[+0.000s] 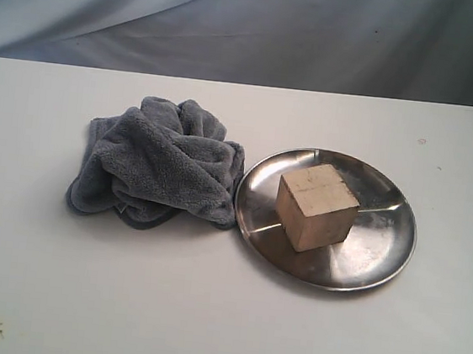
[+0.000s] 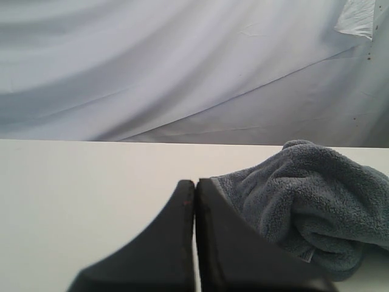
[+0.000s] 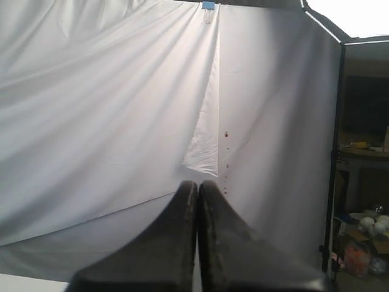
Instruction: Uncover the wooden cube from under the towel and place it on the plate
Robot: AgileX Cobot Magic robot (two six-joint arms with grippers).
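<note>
A: Where is the pale tan wooden cube [image 1: 316,206]?
B: On the round shiny steel plate [image 1: 382,243], near its middle. The crumpled dark grey fleece towel [image 1: 161,169] lies on the white table [image 1: 206,309], touching the plate's rim.
A: And the grippers?
B: The left gripper [image 2: 195,182] is pressed together, empty, well back from the towel. The right gripper [image 3: 198,184] is likewise closed on nothing.
</note>
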